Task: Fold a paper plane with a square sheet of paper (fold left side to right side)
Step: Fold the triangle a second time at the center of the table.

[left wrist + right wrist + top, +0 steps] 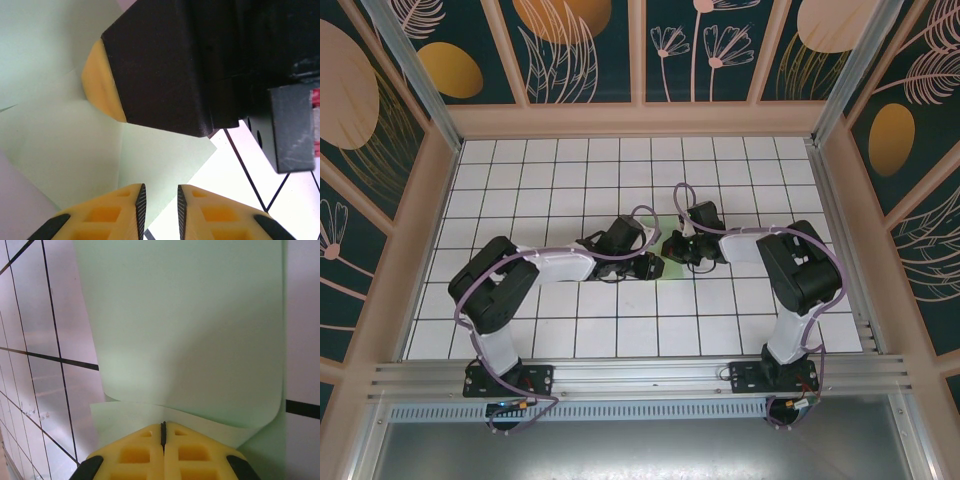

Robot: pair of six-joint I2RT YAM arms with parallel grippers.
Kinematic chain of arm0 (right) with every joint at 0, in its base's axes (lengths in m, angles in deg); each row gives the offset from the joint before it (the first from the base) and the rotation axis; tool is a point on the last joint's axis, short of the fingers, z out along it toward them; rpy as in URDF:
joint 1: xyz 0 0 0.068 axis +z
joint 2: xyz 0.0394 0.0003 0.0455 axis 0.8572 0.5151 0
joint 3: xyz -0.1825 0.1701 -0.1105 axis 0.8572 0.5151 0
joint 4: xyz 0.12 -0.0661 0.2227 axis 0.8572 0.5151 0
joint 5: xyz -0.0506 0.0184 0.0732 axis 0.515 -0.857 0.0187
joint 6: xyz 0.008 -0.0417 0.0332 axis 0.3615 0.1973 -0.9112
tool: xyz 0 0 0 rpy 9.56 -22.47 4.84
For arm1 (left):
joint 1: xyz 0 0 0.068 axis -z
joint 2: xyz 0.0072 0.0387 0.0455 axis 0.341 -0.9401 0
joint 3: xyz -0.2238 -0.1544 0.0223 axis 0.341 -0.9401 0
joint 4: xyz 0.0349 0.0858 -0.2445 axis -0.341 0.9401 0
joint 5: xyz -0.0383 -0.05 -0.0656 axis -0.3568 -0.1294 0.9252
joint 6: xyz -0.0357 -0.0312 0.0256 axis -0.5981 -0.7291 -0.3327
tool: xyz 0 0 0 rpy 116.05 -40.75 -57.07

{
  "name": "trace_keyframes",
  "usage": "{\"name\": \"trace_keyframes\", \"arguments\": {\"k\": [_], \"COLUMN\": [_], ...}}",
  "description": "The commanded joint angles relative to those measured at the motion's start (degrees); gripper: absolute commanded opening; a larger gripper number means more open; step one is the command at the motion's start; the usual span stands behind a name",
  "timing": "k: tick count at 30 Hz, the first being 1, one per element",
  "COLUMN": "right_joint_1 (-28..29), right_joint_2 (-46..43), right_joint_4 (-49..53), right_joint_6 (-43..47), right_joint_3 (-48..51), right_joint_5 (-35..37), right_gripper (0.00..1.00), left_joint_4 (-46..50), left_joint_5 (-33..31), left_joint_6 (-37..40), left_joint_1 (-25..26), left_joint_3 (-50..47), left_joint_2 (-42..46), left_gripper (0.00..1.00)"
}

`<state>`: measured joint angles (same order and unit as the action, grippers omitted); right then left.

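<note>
The table top [620, 340] is white, ruled by thin black lines into a grid of square tiles. A pale wooden border [640, 120] runs along its far, left and right edges. Wall panels [710, 50] rise on those three sides: dark teal, printed with pale leaf and flower outlines and orange and peach ovals, separated by slim pale battens. Aluminium posts [410, 70] stand at both far corners. An aluminium rail [640, 378] spans the near edge, above a grey metal sheet [640, 450]. Lighting is even
</note>
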<state>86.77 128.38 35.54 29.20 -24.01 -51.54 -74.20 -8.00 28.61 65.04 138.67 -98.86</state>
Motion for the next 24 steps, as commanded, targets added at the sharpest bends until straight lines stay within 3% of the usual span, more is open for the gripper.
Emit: {"name": "trace_keyframes", "arguments": {"k": [1, 24], "right_joint_1": [0.4, 0.3], "right_joint_2": [0.7, 0.5], "right_joint_4": [5.3, 7.2], "right_joint_6": [1.4, 3.1], "right_joint_3": [0.6, -0.6], "right_joint_5": [2.7, 3.8], "right_gripper": [0.00, 0.00], "left_joint_4": [-1.4, 0.9], "left_joint_5": [0.3, -5.0], "left_joint_6": [-0.4, -0.6], "left_joint_1": [-0.3, -0.4], "left_joint_3": [-0.5, -4.7], "left_joint_2": [-1.2, -2.1], "left_gripper": [0.27, 0.22]}}
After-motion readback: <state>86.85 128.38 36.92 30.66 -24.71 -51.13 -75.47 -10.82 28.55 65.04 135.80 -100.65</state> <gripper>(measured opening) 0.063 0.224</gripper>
